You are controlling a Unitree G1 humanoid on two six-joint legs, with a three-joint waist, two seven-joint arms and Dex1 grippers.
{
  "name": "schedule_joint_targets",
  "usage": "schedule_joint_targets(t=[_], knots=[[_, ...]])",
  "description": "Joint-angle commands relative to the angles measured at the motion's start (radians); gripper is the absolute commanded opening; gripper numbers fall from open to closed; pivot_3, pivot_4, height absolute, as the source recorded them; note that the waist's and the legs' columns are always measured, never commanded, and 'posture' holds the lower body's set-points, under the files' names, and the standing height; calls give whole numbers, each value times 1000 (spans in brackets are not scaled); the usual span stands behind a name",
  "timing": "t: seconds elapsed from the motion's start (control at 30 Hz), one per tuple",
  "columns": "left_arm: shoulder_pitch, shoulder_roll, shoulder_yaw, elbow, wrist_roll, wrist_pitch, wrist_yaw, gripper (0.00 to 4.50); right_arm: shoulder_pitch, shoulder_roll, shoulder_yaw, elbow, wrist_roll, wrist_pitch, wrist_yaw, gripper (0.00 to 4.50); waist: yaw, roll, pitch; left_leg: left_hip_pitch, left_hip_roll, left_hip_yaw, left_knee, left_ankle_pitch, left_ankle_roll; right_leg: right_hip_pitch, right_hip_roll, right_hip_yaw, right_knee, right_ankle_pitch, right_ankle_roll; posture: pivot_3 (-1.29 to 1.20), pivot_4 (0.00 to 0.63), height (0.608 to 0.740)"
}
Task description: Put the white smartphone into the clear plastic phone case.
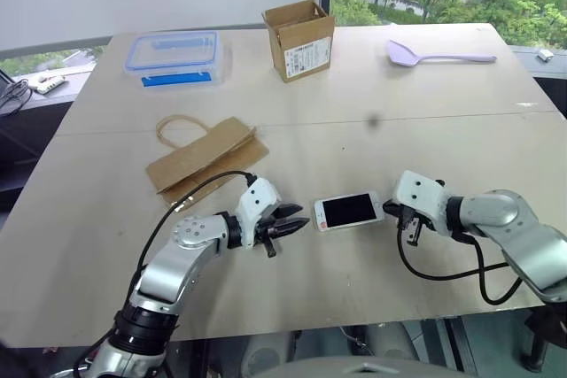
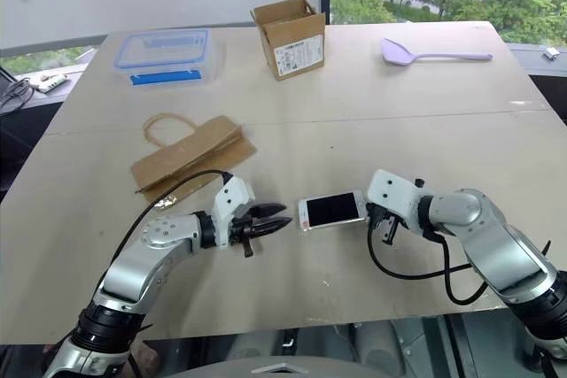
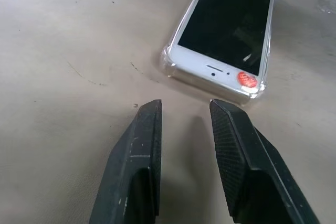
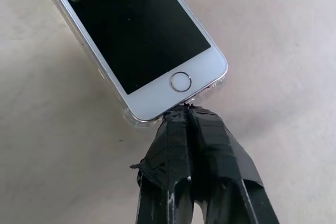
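Phone sits in clear case on the bench.
Slick, stiff, light; I'd pinch its long edges. Left gripper jaws part-open, empty; right gripper jaws closed against its end.

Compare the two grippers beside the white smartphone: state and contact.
The left gripper stands open, empty, short of the white smartphone in its clear plastic phone case. The right gripper is shut, its tips against the phone's home-button end. Both have black fingers and point at the phone from opposite ends.
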Motion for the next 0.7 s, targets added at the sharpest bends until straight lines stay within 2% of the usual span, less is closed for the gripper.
schedule_joint_targets(t=[0.03,0.27,0.5,0.6,0.7], knots=[[-5,10,-5,-9,4,-8,3,1461,-9,-4,-26,-30,5,-12,10,0,0,0,0,0,0,0,0,0,0,0,0,0,0,0,0,0,150,740],[-52,22,-82,1,72,46,29,1461,-46,39,32,-18,-21,-39,16,0,3,0,0,3,-1,1,0,0,0,4,0,0,0,0,0,0,150,740],[-60,5,-93,25,72,25,19,1461,-45,70,32,-19,-23,-44,26,0,2,0,0,10,0,1,0,0,0,8,0,3,1,-4,0,0,150,740],[-51,-4,-73,42,66,4,25,1461,-23,55,10,-22,-21,-40,27,0,4,0,0,10,0,1,0,0,0,8,0,3,2,-3,1,0,150,740],[-13,12,-14,51,53,-32,26,1461,20,20,-88,-9,1,-8,25,0,5,0,0,10,0,1,0,0,0,9,-1,3,2,-2,1,0,150,740]])
